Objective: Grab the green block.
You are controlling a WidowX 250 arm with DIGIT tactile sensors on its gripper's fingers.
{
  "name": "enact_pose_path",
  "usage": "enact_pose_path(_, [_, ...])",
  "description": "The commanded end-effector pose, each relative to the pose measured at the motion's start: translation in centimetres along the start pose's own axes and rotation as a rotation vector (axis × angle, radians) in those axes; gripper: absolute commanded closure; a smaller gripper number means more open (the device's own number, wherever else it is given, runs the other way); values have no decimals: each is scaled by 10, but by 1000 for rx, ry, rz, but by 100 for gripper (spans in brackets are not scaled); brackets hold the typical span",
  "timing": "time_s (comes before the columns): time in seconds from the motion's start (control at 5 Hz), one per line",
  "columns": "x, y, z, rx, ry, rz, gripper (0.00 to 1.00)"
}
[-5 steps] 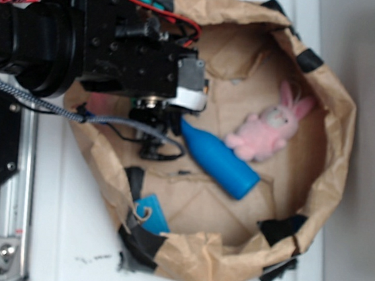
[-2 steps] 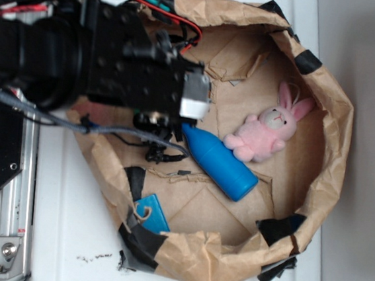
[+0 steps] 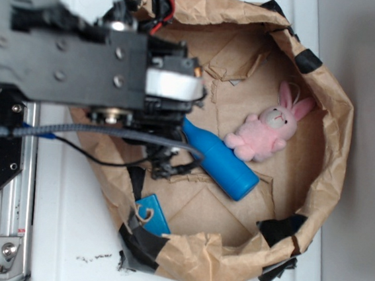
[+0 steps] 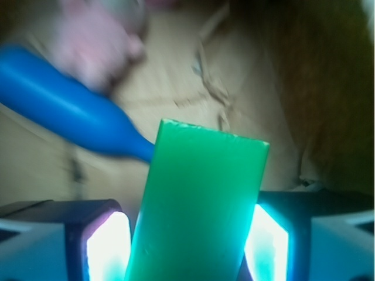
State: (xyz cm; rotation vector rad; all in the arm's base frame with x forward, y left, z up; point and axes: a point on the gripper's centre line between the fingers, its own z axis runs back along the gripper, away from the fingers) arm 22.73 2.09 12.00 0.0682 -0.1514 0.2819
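The green block (image 4: pixel 199 199) is a flat plain green slab standing tilted between my two lit pads in the wrist view. My gripper (image 4: pixel 187 240) is shut on it, with both pads against its long sides. In the exterior view my arm covers the block, and only the dark fingers of the gripper (image 3: pixel 165 163) show below the wrist, inside the paper bag. Just beyond the block lies the blue bottle (image 4: pixel 64 111), whose neck end sits left of the block in the wrist view.
The crumpled brown paper bag (image 3: pixel 335 128) walls in everything. A pink plush bunny (image 3: pixel 268 128) lies right of the bottle. A small blue flat square with a string loop (image 3: pixel 152 213) rests at the bag's near left rim. Black tape patches (image 3: pixel 279 228) mark the rim.
My arm has risen toward the exterior camera and looks much larger. The fingers have shifted a little toward the bag's near side. Bottle and bunny have not moved.
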Motion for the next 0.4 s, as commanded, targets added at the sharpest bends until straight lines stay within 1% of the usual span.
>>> enact_pose_path(0.0, [15, -16, 81, -47, -64, -52, 100])
enact_pose_path(0.2, [16, -17, 70, -40, -49, -52, 100])
